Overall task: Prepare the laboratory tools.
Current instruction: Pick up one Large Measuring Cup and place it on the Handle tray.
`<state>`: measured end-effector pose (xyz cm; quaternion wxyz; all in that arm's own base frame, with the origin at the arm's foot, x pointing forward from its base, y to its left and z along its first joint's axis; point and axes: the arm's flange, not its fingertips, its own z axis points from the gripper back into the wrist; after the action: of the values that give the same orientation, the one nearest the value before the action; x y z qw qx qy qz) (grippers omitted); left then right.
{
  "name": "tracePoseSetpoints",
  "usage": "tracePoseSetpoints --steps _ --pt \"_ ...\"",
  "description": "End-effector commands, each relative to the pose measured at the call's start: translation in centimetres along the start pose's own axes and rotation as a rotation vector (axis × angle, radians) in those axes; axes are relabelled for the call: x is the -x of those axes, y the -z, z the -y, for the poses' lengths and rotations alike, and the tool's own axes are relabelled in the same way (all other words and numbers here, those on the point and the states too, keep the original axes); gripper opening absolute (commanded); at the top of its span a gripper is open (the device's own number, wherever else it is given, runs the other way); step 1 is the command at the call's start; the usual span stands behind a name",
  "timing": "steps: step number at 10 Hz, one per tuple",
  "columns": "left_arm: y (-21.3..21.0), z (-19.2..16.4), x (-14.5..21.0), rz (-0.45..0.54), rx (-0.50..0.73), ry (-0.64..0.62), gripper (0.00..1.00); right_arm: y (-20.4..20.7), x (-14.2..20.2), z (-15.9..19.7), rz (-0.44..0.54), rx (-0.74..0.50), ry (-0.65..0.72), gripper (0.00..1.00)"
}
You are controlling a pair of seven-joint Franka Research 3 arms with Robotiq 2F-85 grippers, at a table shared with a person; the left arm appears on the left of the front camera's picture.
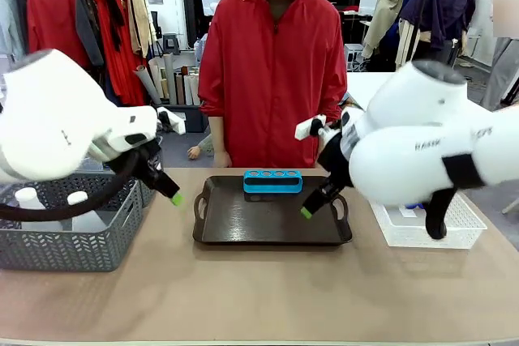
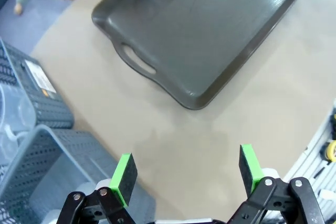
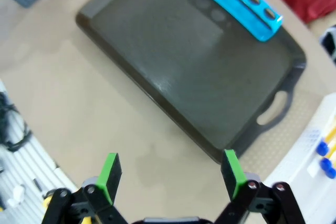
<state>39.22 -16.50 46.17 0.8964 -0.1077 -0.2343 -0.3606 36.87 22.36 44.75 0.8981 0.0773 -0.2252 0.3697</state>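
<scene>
Tray [image 1: 268, 224] holds blue rack [image 1: 272, 181], holes empty. Grey basket [image 1: 73, 250] holds pale lab vessels [image 1: 84, 215]. Blue-capped tubes [image 3: 321, 147] lie in white basket [image 1: 456, 237]. Left gripper [image 2: 186, 171] and right gripper [image 3: 170, 169] jaws apart, holding nothing.

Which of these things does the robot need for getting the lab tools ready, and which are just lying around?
For the job:
- blue-capped tubes in the white basket
- whitish flask in the grey basket
- blue rack with four holes, likely for the tubes
- dark tray

Just lying about:
- the two baskets themselves
- hanging clothes behind the person
</scene>
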Motion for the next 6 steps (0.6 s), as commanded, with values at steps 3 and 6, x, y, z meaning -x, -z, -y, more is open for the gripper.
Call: tracePoseSetpoints --steps 3,6 --pt "-4.4 -4.0 -1.6 0.106 0.14 0.122 1.0 -6.4 -3.8 3.8 0.012 -0.139 -0.036 1.0" --pt "-5.4 -6.0 -3.0 0.133 0.173 0.131 1.0 -10.1 -4.2 7.3 0.092 -0.169 -0.065 1.0"
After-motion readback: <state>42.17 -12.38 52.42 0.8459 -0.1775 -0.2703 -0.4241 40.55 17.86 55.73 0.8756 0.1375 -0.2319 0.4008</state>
